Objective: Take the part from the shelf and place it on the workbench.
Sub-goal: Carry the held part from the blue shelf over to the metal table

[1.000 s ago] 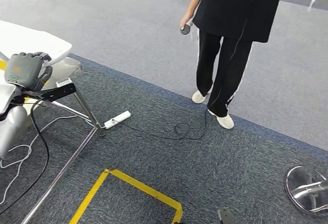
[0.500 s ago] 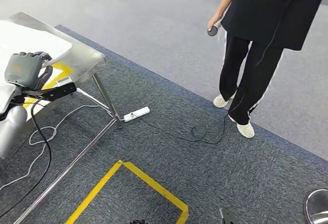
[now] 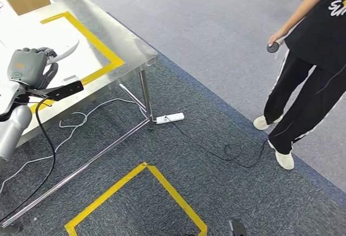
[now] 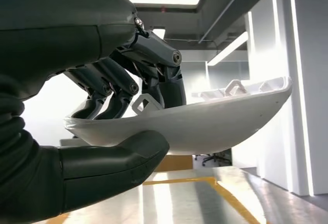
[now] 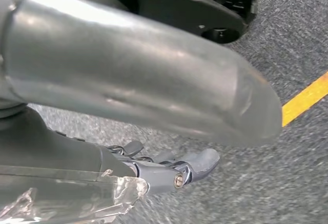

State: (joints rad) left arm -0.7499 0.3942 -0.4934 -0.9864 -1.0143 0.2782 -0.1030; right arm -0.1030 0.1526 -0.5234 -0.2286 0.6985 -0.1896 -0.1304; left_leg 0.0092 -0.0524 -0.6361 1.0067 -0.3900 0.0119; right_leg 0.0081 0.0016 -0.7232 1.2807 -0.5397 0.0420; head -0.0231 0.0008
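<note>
L hand (image 4: 97, 126) clamps white part (image 4: 217, 121), thumb under, fingers over; part sits above workbench (image 3: 130, 52) near edge. R hand (image 5: 170, 170) hangs over carpet, fingers slack, holds nothing. Advice: keep part level, carry inside yellow tape frame (image 3: 102, 47), lower flat before letting go.

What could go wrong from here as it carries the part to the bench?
The left hand grips the white part only at one end; the long free end might sag or slip. The cables and power strip on the carpet by the workbench leg could catch a foot.
</note>
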